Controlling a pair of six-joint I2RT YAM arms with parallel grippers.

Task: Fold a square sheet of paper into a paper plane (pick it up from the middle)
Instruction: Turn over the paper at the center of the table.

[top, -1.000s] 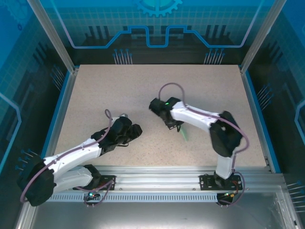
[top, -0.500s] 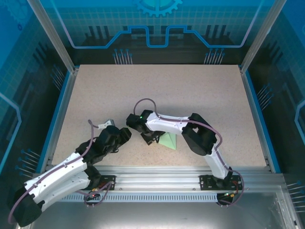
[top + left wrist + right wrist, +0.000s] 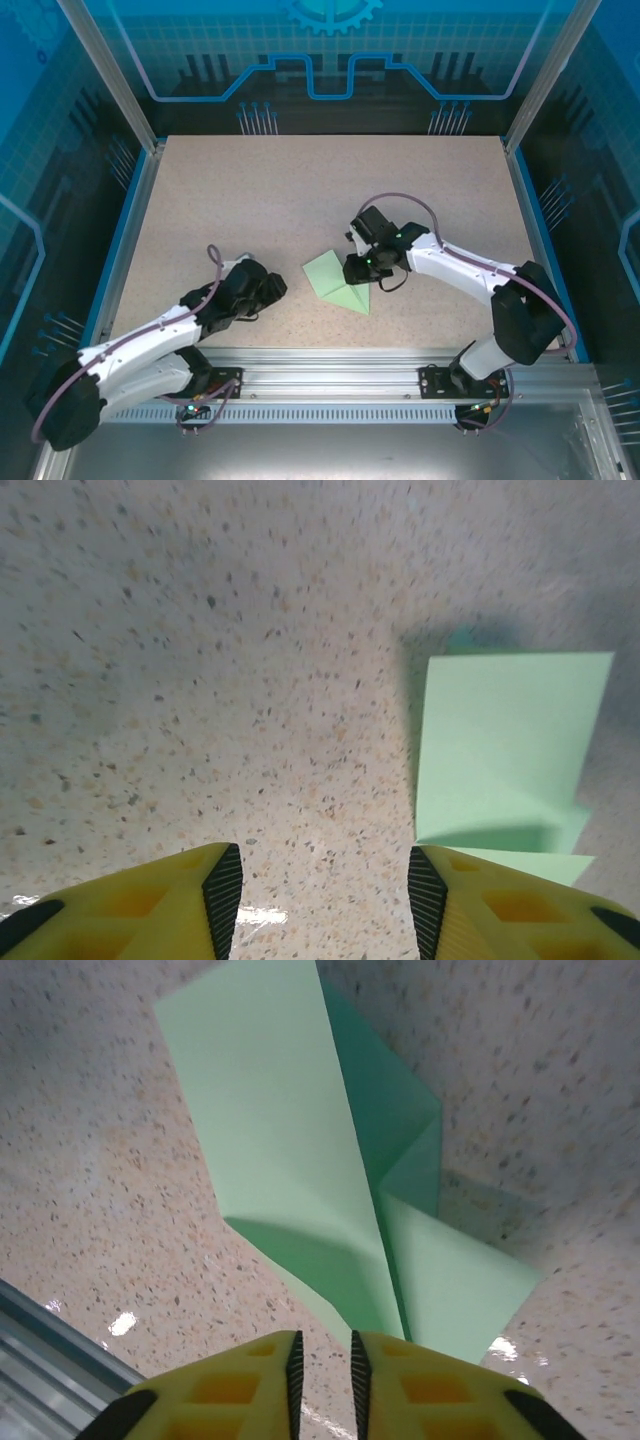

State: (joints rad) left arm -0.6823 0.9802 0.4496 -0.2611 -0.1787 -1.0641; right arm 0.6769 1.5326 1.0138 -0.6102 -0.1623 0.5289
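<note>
Top external view had the left pincer (image 3: pixel 262 290) nearest the arm bases, low over the speckled beige surface (image 3: pixel 300 180). It sat to the left of the thin, pale mint-green sheet of paper (image 3: pixel 328 275) and apart from it. Its yellow fingers (image 3: pixel 150 905) stood spread with only speckled surface between them, released and carrying nothing. In the left wrist view the sheet of paper lay ahead of them and off to the right.

The sheet of paper rested on the near half of the surface, partly folded, its flaps meeting along a centre crease. Judging by its shadow, one panel stood up off the surface rather than lying flat.

At the right side of the sheet of paper the right pincer (image 3: pixel 352 280) hung over it, touching or very nearly so. In the right wrist view its pads were drawn almost together at the sheet's near corner, with a thin slit between them. Whether they nipped a paper edge could not be told.

The likely trouble was the paper's lightness. With the left pincer away, nothing pinned the sheet of paper, so a sideways push from the right pincer could probably slide or spin it rather than crease it. A nip on a single layer might pull a fold open. The springy raised panel could also set a later crease off the centre line.
</note>
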